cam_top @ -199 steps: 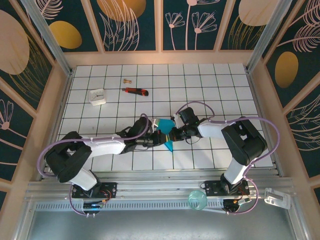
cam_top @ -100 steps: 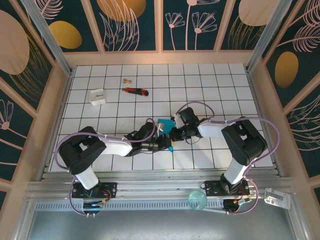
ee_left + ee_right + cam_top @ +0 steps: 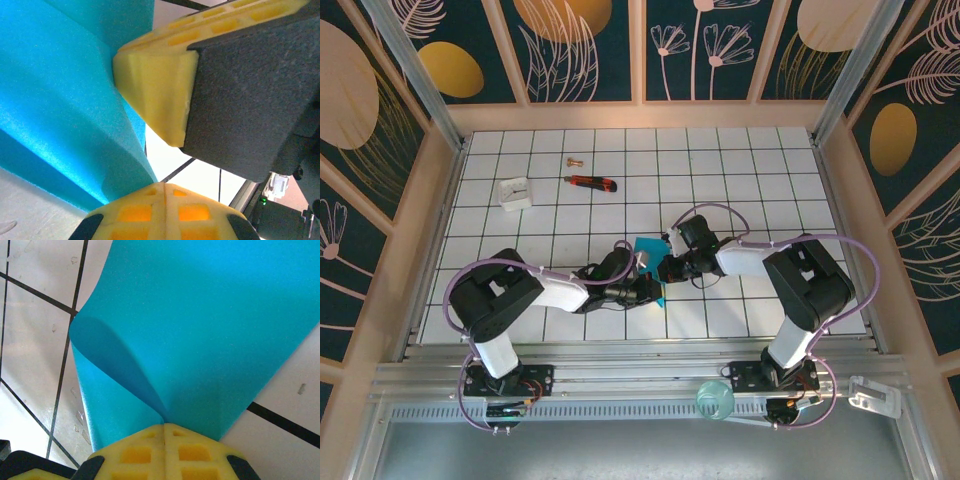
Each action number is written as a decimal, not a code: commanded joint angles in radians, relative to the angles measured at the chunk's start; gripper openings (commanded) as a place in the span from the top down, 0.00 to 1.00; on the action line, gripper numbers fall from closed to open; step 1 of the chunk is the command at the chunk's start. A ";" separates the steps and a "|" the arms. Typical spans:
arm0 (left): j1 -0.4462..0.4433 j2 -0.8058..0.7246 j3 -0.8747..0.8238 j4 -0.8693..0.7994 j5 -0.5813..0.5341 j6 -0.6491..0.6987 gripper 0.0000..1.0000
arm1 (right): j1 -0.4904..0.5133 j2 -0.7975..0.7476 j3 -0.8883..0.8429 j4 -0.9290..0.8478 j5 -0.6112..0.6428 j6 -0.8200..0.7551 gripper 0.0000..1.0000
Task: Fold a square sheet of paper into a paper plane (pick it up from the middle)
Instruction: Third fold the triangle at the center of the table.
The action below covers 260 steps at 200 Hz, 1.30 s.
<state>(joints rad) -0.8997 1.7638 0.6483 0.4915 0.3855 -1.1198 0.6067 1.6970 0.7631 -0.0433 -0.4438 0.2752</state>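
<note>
Left pincer (image 3: 654, 290) and right pincer (image 3: 664, 270) both pinch one square sheet of paper (image 3: 200, 315).

The square sheet of paper (image 3: 210, 330) is thin teal stock, matt all over, with a fine grainy tooth and no sheen even where it curls. The pads (image 3: 145, 439) on my right jaws are yellow moulded plastic, dull and waxy, cast with recessed pockets. On my left jaws the pads (image 3: 130, 212) are the same. The housing (image 3: 240, 90) beside them is charcoal plastic, matt and rough-speckled. The surface (image 3: 35, 340) is white, smooth and slightly glossy, lightly scuffed, ruled with black lines. The frame rail (image 3: 620, 385) is bare brushed metal.
</note>
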 commanded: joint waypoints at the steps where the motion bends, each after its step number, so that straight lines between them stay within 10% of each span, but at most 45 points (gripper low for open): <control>1: -0.006 0.020 0.015 -0.036 0.027 0.002 1.00 | 0.013 0.050 -0.059 -0.142 0.091 0.002 0.99; 260: -0.072 0.072 0.040 -0.193 0.068 0.107 1.00 | 0.014 0.060 -0.062 -0.148 0.100 0.005 1.00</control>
<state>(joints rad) -0.9291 1.8019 0.6872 0.4213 0.4103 -1.0500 0.6086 1.6970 0.7628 -0.0425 -0.4427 0.2749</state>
